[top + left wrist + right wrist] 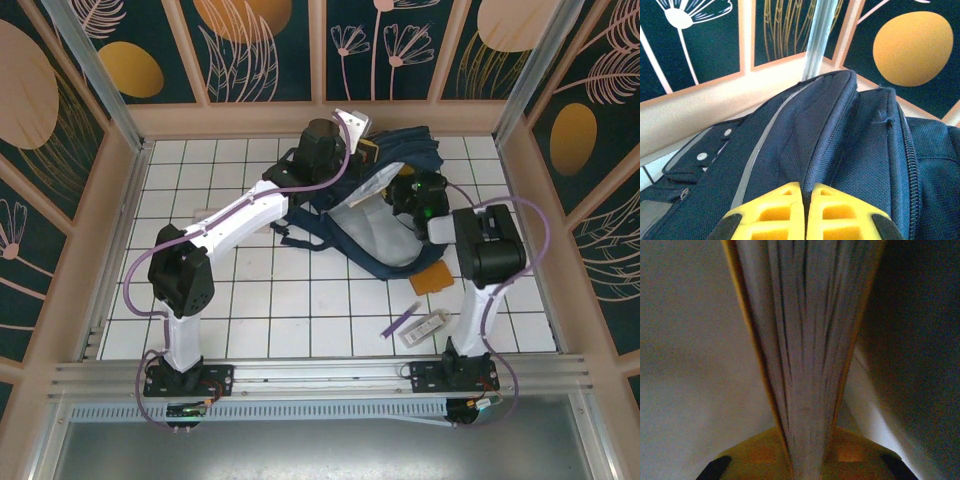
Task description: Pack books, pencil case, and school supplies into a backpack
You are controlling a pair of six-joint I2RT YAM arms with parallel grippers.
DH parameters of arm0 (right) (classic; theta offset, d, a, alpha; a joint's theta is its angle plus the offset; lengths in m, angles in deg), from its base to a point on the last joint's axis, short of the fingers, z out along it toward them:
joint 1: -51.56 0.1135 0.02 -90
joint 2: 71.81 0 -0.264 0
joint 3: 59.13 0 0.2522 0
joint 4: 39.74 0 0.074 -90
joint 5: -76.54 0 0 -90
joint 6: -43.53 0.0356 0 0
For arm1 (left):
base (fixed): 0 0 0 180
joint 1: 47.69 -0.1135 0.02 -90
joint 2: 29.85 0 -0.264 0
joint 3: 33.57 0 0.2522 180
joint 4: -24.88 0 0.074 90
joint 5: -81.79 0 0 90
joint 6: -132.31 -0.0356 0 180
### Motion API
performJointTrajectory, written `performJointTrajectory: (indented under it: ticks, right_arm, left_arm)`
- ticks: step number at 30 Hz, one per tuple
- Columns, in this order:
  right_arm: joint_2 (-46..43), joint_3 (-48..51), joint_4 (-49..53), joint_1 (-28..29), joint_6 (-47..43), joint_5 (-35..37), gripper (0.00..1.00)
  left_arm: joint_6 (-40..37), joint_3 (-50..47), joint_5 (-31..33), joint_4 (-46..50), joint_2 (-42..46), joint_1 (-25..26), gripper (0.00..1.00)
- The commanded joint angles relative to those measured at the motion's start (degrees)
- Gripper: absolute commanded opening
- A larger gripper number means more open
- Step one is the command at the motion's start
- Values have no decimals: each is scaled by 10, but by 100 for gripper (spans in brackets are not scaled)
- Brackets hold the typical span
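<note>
The navy backpack point(405, 245) lies at the middle back of the table, its mouth open and showing pale lining. My left gripper point(366, 148) is at its top edge. In the left wrist view the yellow fingers point(775, 212) are shut on a fold of the backpack point(840, 145) fabric. My right gripper point(408, 196) reaches into the opening, shut on the yellow book point(805, 340), which points page edges up into the bag. On the tiles in front of the bag, toward its right, lie the small orange book point(436, 278), the purple pen point(403, 320) and a clear stationery pack point(431, 323).
The white tiled table point(250, 300) is walled by a low wooden rim point(320, 118) and patterned panels at the back and sides. A metal corner post point(819, 37) rises behind the bag. The arm bases stand on the front rail point(320, 375).
</note>
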Motion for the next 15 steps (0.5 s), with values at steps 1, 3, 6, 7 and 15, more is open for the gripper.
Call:
performJointTrajectory:
  ticks: [1, 3, 6, 7, 15]
  right_arm:
    - [31, -67, -118, 17, 8, 18, 0]
    - [46, -84, -78, 25, 0, 16, 1]
    - [40, -72, -13, 27, -13, 28, 19]
    - [34, -67, 9, 23, -18, 26, 23]
    - [-54, -24, 178, -45, -107, -64, 52]
  left_arm:
    - [-3, 39, -47, -72, 34, 3, 0]
    - [-20, 48, -50, -49, 30, 3, 0]
    - [-34, 43, -50, -47, 30, 2, 0]
    - [-37, 45, -50, -44, 30, 2, 0]
    - [-70, 54, -18, -14, 21, -2, 0]
